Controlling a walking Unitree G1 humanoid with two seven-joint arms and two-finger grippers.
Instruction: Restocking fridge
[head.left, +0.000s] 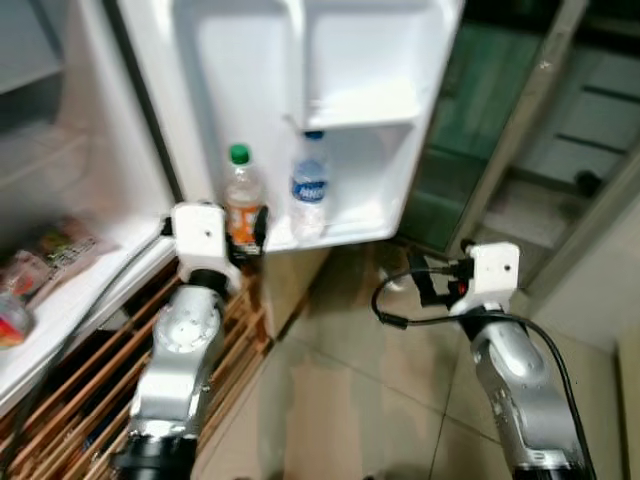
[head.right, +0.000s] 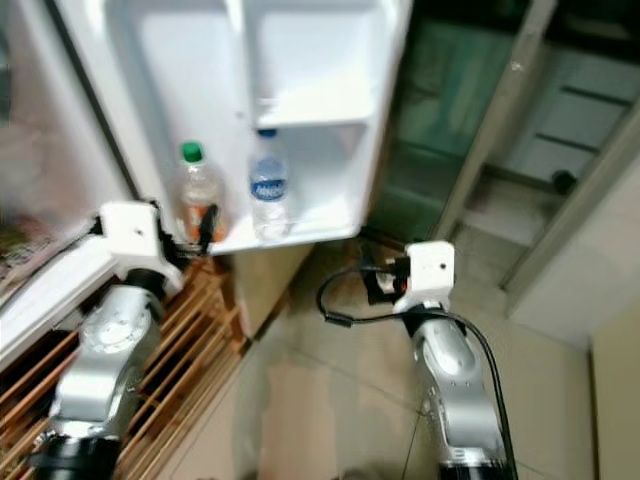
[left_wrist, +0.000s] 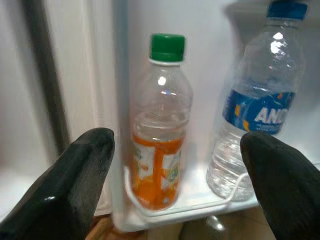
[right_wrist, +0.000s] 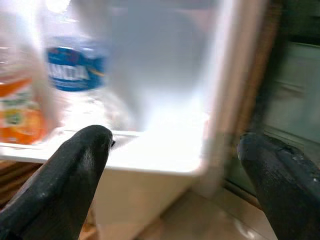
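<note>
Left end effector (left_wrist: 177, 185) gapes before orange bottle (left_wrist: 161, 125).

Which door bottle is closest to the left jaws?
The green-capped bottle with the orange label; the left gripper is right at it. The blue-capped bottle stands farther right.

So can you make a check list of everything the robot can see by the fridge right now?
Surface: fridge door shelf, white, holding two bottles.
Job's things: green-capped bottle with orange label, upright; blue-capped water bottle upright beside it, apart.
Clutter: packets on the fridge's inner shelf, blurred.
Grippers: left pincer open, right in front of the green-capped bottle, not touching it; right pincer open, holding nothing, facing the door shelf.
Cables: black cable looping off the right wrist.
Surroundings: wooden slats below the fridge, tiled floor, dark green door behind.
</note>
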